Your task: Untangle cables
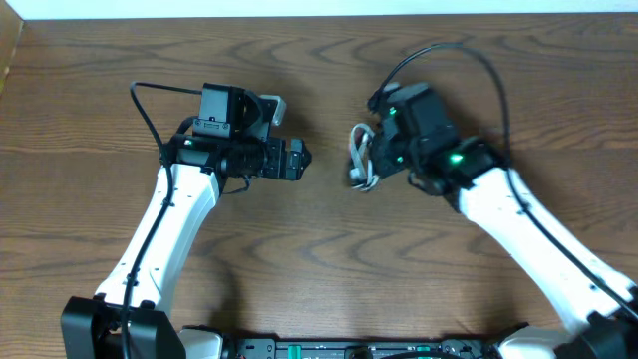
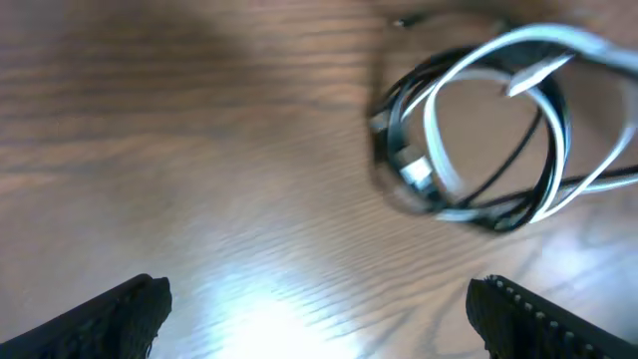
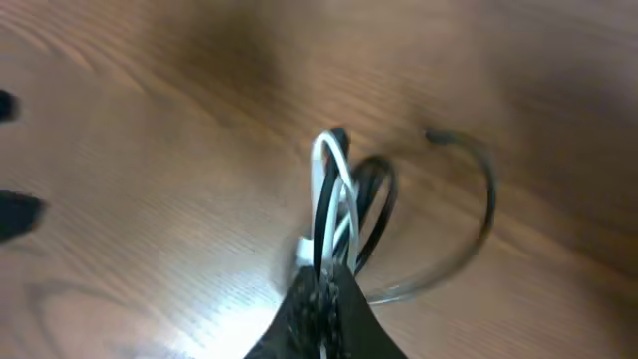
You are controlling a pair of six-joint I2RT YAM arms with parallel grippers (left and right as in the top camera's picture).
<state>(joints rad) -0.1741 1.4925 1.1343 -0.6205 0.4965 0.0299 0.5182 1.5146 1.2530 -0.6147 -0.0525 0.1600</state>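
Right gripper (image 3: pixel 324 289), jaws closed on the tangled black and white cables (image 1: pixel 361 158) near the middle of the table (image 1: pixel 329 259); left gripper (image 2: pixel 319 309), jaws wide apart and empty, faces the coil from nearby.

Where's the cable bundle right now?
In the overhead view the cable bundle sits right of centre, pinched by the shut right gripper, with the open left gripper to its left.

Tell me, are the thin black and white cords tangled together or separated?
Tangled: the thin black and white cords loop together in one bundle, pinched by the shut right gripper.
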